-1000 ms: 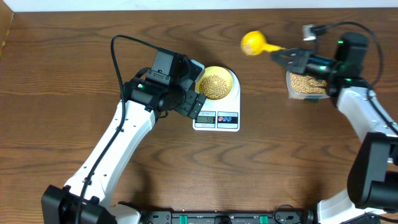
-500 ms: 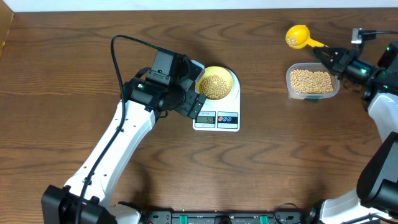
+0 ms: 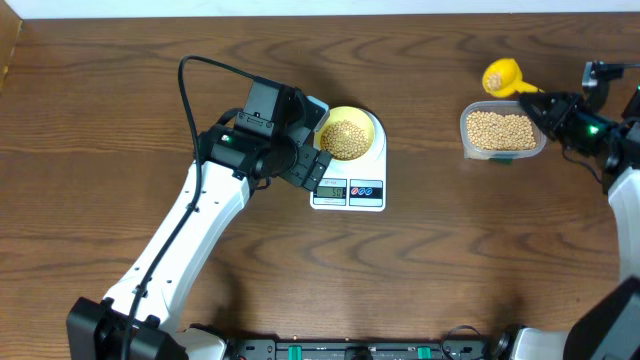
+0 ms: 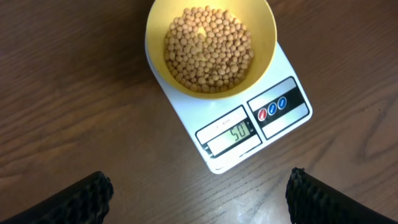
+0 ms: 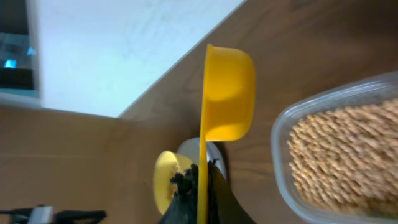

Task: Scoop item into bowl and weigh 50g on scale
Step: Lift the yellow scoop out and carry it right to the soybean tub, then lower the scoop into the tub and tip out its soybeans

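Left fingers (image 4: 93,190) are spread wide with nothing between them. The left gripper (image 4: 200,198) hangs over bare worktop (image 3: 450,260) just off the scale's front-left side, not touching the scale.

The scale (image 3: 350,190) sits mid-worktop, toward the far edge. Its display (image 4: 234,132) reads 50. The bowl (image 3: 372,123) sits on the scale platform, overhanging its far-left corner in the left wrist view. The beans (image 3: 347,138) fill the bottom of the bowl in 1 heap, below the rim.

The right gripper (image 3: 548,103) is clenched on the handle of the yellow scoop (image 3: 501,77), near the worktop's far-right corner. The scoop head lies past the far side of the clear tub (image 3: 465,140), close to its rim, and I can't tell if it touches. The right wrist view shows the scoop edge-on, with its cup bulging toward the tub. There are beans in the scoop.

The tub sits well apart from the scale on the right side, with a flat layer of beans inside.
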Motion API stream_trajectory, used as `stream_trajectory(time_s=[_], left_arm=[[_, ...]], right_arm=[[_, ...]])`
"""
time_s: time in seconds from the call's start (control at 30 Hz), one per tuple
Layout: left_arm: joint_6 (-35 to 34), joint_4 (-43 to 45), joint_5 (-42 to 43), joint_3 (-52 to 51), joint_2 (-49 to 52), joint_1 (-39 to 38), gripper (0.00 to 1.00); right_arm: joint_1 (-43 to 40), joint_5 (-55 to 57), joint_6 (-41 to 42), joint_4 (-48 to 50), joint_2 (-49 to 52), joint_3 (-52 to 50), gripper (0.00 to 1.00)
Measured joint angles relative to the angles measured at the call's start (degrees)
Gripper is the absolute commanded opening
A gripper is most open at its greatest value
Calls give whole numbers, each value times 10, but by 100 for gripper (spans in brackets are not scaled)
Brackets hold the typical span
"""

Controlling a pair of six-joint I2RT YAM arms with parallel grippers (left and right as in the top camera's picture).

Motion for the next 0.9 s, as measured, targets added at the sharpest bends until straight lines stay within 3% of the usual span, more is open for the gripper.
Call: stream_trajectory(time_s=[0.3, 0.6, 0.9], left_arm=[[0, 0, 0, 0, 0, 0, 91], [0, 0, 0, 0, 0, 0, 91], [0, 0, 0, 0, 0, 0, 91]], right_arm=[[0, 117, -111, -118, -59, 0, 1], [13, 246, -243, -155, -59, 0, 1], [86, 365, -375, -154, -59, 0, 1]])
